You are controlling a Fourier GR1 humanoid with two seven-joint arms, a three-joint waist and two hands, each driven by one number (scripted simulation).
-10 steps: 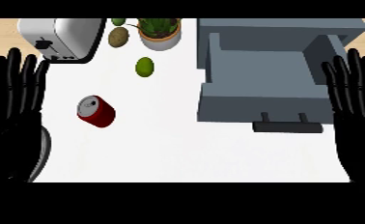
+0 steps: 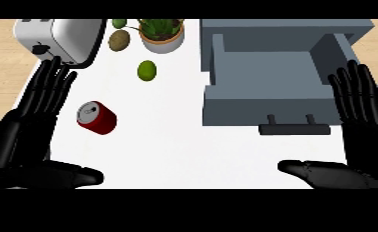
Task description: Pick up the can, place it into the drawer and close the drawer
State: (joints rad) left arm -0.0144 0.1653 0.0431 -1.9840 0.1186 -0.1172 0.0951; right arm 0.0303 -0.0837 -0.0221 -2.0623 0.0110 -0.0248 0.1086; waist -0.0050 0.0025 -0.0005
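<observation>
While both our left hand (image 2: 40, 101) and right hand (image 2: 358, 101) stay flat-fingered and empty, the red can (image 2: 97, 117) stands upright left of the open drawer (image 2: 269, 76); we judge it light, rigid, slippery, best wrapped around its sides.

You will find no text that can be read here. The red can (image 2: 97, 117) shows only its plain silver top and red side, and the toaster (image 2: 60, 38) and the drawer (image 2: 275, 83) carry no label or number.
</observation>
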